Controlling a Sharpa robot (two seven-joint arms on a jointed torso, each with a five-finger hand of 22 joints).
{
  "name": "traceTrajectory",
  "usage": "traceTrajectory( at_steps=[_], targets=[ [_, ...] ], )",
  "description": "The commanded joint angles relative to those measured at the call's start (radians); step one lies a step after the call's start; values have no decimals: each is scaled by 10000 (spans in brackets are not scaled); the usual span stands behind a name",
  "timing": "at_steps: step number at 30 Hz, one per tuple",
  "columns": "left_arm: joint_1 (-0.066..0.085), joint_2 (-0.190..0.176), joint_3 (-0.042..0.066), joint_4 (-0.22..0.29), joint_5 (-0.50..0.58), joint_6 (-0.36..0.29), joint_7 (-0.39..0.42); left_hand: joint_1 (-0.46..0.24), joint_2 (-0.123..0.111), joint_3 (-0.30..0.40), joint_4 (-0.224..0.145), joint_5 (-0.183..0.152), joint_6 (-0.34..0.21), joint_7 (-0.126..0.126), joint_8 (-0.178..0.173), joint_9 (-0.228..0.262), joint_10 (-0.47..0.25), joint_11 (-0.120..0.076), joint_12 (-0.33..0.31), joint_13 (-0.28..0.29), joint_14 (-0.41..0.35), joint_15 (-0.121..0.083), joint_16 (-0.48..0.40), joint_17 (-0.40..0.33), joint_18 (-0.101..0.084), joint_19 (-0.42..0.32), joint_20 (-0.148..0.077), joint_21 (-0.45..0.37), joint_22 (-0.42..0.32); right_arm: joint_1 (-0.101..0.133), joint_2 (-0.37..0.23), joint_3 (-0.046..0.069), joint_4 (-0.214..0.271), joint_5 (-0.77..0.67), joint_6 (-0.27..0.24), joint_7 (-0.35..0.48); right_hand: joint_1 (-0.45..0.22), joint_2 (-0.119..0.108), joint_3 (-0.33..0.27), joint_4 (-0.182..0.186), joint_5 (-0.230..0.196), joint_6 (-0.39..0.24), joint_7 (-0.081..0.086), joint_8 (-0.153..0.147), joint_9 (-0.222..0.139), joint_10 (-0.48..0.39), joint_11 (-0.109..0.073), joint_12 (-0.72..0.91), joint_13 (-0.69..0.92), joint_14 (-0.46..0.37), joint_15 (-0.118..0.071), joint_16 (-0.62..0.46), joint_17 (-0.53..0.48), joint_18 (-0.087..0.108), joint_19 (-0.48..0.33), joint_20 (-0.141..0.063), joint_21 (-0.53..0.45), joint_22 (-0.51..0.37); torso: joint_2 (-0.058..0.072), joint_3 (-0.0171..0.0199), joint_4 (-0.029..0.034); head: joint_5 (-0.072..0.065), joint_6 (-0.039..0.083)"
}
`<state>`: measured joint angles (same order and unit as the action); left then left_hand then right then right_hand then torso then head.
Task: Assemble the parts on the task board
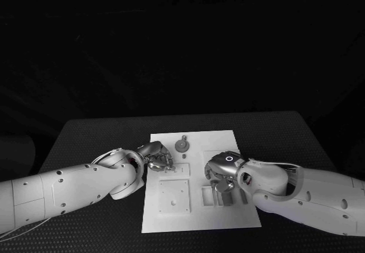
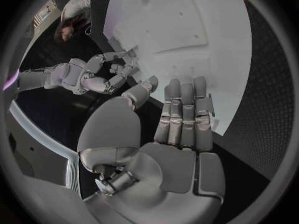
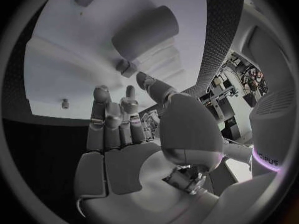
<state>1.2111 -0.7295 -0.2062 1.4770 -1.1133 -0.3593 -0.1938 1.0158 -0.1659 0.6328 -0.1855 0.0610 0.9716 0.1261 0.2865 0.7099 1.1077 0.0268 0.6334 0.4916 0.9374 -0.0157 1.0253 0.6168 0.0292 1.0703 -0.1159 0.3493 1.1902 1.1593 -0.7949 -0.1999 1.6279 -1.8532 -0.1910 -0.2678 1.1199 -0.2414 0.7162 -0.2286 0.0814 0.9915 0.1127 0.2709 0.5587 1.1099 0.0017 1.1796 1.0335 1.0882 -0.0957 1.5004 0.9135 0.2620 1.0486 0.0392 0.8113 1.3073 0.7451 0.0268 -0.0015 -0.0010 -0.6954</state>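
**Two robot hands low over the white board**

While the dark bench (image 1: 91, 137) shows a fine woven, dotted texture, the task board (image 1: 205, 139) lying at its middle is a smooth, flat, matte white rectangle, long side running near to far. Raised features break its surface: a square block with a small centre hole (image 1: 174, 196) on the near left, and a ribbed, stepped fixture (image 1: 208, 195) just right of it. Toward the far end lies a small grey part (image 1: 182, 144), round with a short stem.

Both arms are glossy white shells ending in silver, segmented metal fingers. The left robot hand (image 1: 157, 156) sits at the board's left edge, fingers curled downward near a small raised piece; whether it has hold of anything cannot be told from the head view. Its wrist view shows straight fingers (image 2: 184, 115) lying side by side over the board's edge with nothing between them.

The right robot hand (image 1: 221, 167) hovers over the board's middle right. Its wrist view shows fingers (image 3: 112, 119) extended and empty, with a smooth grey cylindrical part (image 3: 144, 32) lying on the board just beyond the thumb tip.
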Motion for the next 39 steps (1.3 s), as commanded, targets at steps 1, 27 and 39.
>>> traceTrajectory(
  at_steps=[1,27,39],
  targets=[
    [9,4,6,2,75,91,113,14,-19,-18,68,-60,-68,2,44,-15,-59,8,-43,-13,-16,52,-60,-16,195,-22,62,-59,17,71,-103,28,20,611,326,934,191,136,36,-155,-26,-84,25,18,-2,17,29,19,-17,31,-4,17,-19,-2,-21,-3,-17,195,6,10,-3,14,9],
    [13,40,7,-97,276,194,57,12,-20,-30,83,-62,-72,4,50,-15,-63,12,-47,-15,-21,55,-63,-18,193,-23,67,-71,22,805,-349,358,-6,5841,1873,-2070,-2752,692,-545,2628,-56,691,-294,402,140,255,-296,304,89,301,-247,291,-35,-2,235,-170,130,221,-17,-33,-18,-14,87],
    [14,94,9,-156,399,227,48,-11,-26,-44,107,-62,-74,6,54,-16,-68,14,-51,-17,-27,59,-65,-20,190,-26,71,-80,25,816,142,243,-207,4494,3120,-2384,-3807,1513,-681,1916,-26,1245,-553,556,162,1116,-537,729,741,1051,-335,415,503,-2,362,-393,376,210,-54,-68,-61,-76,100]
  ],
)
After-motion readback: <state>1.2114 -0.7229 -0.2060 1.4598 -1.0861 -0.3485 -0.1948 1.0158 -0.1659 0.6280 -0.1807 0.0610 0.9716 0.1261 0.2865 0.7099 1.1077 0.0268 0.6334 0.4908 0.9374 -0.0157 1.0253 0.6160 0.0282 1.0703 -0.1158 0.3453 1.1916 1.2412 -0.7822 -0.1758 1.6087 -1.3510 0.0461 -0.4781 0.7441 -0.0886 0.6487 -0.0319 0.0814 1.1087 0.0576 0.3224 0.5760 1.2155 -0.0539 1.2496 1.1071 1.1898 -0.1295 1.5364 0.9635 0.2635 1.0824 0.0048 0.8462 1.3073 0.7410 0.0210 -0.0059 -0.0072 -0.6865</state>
